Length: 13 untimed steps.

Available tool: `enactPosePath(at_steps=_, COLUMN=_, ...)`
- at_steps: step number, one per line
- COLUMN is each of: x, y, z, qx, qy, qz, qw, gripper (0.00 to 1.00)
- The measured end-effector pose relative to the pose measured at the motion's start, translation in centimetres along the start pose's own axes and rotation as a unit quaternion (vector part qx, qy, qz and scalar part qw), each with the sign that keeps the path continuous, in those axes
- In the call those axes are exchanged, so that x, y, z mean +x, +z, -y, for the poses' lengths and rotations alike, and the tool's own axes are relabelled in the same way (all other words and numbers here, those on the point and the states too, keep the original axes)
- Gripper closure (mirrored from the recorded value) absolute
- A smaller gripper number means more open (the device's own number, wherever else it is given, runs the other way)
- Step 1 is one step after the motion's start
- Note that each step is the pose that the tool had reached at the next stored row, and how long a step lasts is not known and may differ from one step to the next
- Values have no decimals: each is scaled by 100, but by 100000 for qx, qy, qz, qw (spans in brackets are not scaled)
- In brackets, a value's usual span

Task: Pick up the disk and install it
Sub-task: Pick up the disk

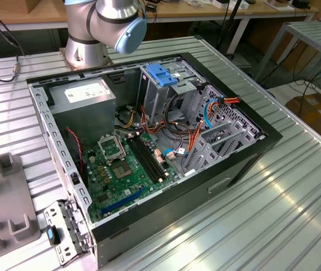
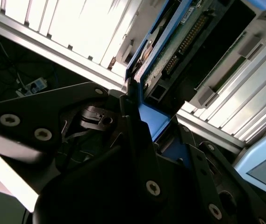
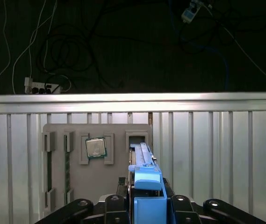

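Gripper (image 3: 147, 201) clamped on hard drive (image 3: 142, 158), edge-up at fixture tray (image 3: 118, 135) corner slot; install into PC case (image 1: 166, 220) not yet done.

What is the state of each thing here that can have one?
Dark metal disk with blue plastic rails: on edge, gripped.
Black two-finger gripper: shut on the disk.
Black computer case: lying flat, side open.
Square silver processor chip: seated in the grey tray.
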<state>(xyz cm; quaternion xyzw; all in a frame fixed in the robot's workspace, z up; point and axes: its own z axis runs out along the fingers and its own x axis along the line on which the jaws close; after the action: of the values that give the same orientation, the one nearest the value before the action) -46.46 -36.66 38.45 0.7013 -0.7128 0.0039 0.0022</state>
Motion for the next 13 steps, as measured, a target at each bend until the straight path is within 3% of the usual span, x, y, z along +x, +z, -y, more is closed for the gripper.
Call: enactPosePath(at_steps=13, x=2, y=-188, z=1, qx=-5, qy=-5, qz=-2, qw=100000, gripper=63)
